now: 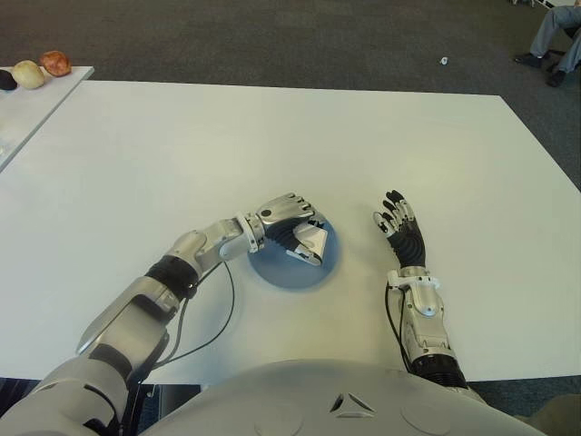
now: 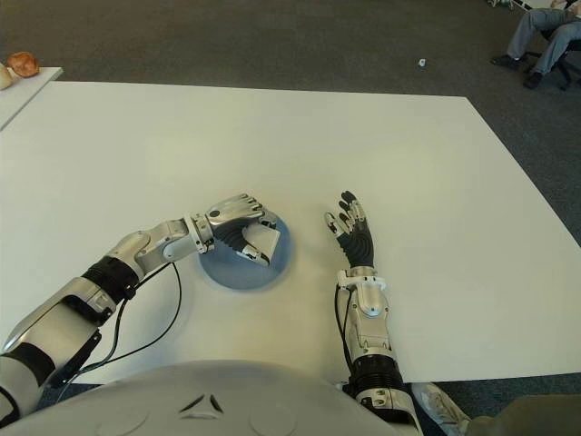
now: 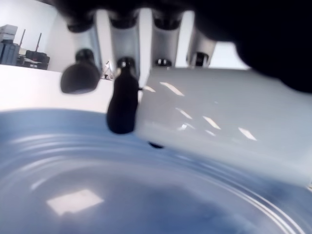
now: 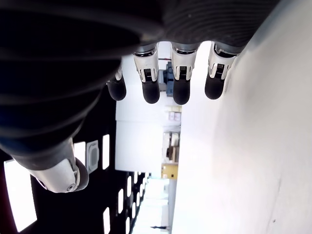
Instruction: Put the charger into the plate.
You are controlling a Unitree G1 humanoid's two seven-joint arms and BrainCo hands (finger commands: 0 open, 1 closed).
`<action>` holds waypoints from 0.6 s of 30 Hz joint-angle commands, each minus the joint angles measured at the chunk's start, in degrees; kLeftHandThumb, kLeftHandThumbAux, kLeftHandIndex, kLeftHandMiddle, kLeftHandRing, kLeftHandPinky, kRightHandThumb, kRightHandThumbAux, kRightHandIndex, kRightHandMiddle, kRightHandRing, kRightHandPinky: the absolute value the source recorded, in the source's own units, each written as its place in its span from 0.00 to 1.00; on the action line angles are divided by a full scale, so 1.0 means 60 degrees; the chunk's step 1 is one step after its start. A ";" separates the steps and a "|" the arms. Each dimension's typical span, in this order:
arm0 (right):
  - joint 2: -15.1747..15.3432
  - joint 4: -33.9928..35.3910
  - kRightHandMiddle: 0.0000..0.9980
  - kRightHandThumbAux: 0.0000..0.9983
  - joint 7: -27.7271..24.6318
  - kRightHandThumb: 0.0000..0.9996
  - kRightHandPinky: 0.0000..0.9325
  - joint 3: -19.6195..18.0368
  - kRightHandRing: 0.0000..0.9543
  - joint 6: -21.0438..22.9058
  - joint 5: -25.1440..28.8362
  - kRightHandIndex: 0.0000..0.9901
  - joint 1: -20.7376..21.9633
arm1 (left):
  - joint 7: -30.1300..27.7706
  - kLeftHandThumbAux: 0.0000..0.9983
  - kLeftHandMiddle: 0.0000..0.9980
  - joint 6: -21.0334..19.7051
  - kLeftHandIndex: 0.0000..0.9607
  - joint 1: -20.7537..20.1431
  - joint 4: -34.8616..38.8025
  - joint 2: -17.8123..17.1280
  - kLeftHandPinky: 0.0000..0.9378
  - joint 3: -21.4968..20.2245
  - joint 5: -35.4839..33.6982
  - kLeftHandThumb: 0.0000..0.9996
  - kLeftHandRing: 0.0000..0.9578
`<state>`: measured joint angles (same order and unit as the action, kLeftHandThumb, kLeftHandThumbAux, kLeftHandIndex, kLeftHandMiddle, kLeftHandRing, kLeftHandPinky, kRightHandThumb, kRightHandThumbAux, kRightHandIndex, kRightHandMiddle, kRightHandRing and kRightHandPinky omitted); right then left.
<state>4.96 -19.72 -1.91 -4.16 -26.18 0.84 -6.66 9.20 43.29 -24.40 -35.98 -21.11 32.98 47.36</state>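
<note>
The white charger [image 1: 310, 243] is sitting in the left hand [image 1: 289, 224], whose fingers are curling around it and gripping it. It is hanging right over the blue plate [image 1: 272, 272], very close to it, but I cannot tell if it is touching. The carrying looks done. Letting go is what I think is left. The right hand [image 1: 399, 227] is showing beside the plate, on its right, fingers stretching out and holding nothing.

table [image 1: 272, 136] — bare all round | plate [image 1: 318, 270] — left hand [image 1: 289, 222] over it
</note>
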 commanded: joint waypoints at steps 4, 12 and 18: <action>-0.0032 -0.0093 0.11 0.61 -0.0084 0.00 0.08 -0.0029 0.09 0.0171 0.0081 0.04 -0.0260 | 0.0354 0.69 0.83 0.0112 0.46 -0.0333 -0.0716 0.0145 0.87 0.0267 0.0236 0.75 0.87; 0.0012 -0.0088 0.12 0.61 -0.0167 0.00 0.09 -0.0093 0.10 0.0115 0.0157 0.05 -0.0324 | 0.1017 0.69 0.78 0.0665 0.46 -0.0752 -0.1014 -0.0108 0.78 0.0606 0.0690 0.73 0.79; 0.0063 -0.0119 0.12 0.63 -0.0287 0.00 0.09 -0.0164 0.10 0.0072 0.0215 0.05 -0.0352 | -0.0291 0.30 0.10 0.0351 0.06 -0.0899 -0.0030 -0.0883 0.10 0.0994 0.1273 0.36 0.10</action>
<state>5.11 -19.33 -3.16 -4.73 -26.41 1.55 -7.24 11.43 46.59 -29.18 -38.17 -24.14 37.63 53.22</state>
